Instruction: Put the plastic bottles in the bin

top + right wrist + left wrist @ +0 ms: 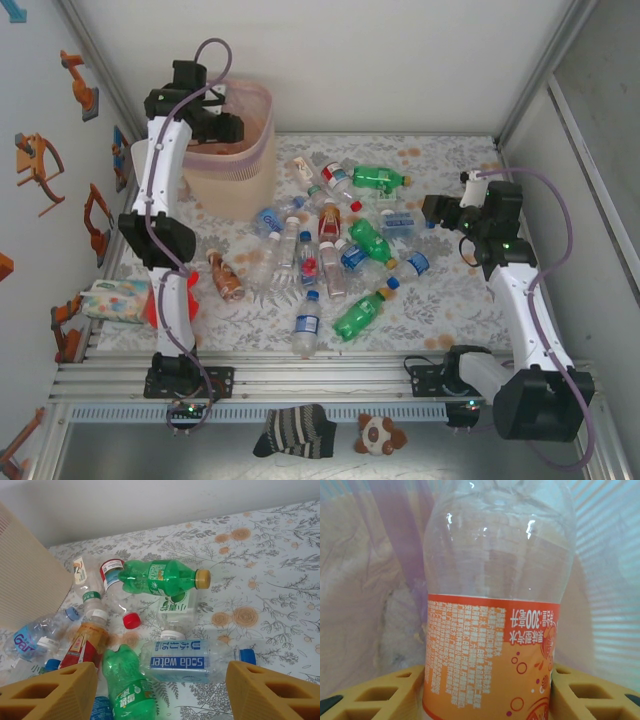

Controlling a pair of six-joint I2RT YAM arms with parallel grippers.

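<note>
Table surface: floral cloth is carrying scattered plastic bottles, the nearest lying just beside the bin.
Bin position: standing at the far-left corner.
Left gripper: I am clamping a clear orange-labelled bottle over the pink liner.
Right gripper: I am holding it wide and empty above the soda water bottle.

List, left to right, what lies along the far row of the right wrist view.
bin → clear white-capped bottle → red-capped bottle → green bottle with yellow cap
</note>
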